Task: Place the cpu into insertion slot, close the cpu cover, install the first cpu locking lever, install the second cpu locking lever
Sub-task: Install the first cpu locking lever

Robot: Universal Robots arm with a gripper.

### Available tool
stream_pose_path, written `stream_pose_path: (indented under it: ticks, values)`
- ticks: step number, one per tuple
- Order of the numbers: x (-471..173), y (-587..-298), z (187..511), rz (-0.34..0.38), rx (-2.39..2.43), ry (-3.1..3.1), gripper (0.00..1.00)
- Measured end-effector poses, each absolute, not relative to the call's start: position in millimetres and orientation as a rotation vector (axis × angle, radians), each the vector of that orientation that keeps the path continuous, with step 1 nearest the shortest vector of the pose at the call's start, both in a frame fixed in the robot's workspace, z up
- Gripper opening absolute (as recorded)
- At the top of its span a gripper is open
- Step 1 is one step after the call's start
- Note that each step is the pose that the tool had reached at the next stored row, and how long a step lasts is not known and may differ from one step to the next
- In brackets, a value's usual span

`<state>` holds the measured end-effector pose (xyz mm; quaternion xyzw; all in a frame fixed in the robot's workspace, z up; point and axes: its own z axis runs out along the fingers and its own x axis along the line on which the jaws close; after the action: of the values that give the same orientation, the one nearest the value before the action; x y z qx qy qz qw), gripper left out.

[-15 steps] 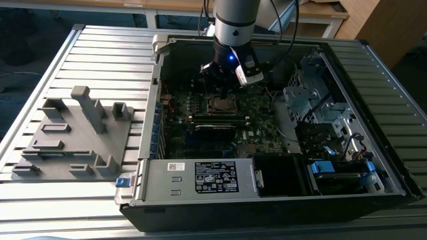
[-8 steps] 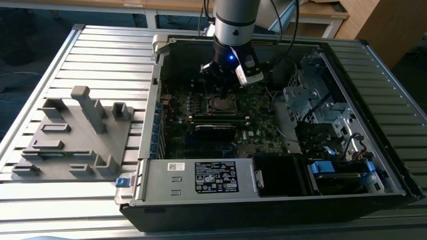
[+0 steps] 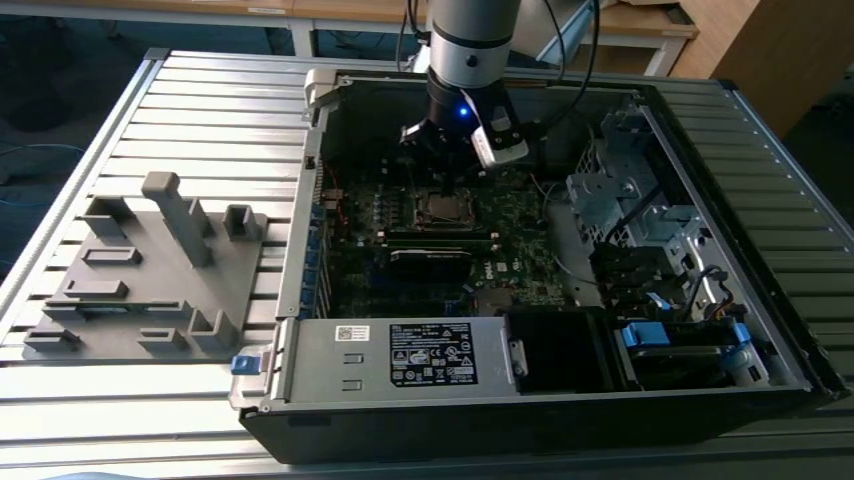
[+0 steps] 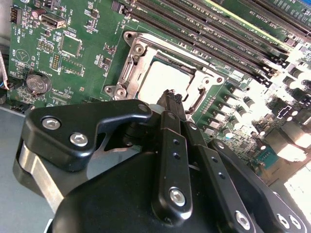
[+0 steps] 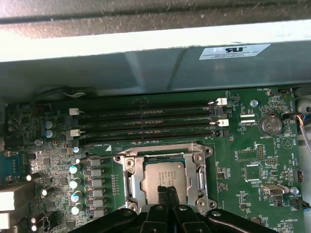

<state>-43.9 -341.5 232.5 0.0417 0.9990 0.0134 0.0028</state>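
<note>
First wrist view: one cpu (image 5: 164, 175).

Labels on the power supply (image 3: 387, 362) and case wall (image 5: 146, 68) (print illegible).

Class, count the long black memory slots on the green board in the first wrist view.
4 memory slots, side by side between the insertion slot and the grey wall: first slot nearest the wall, second, third, fourth nearest the socket. None looks hidden.
</note>
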Motion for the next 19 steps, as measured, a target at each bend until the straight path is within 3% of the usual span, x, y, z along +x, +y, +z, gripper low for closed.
stream_pose_path:
  ticks: [19]
  values:
    - [-47.7, -341.5, 232.5, 0.042, 0.131, 3.133, 0.10]
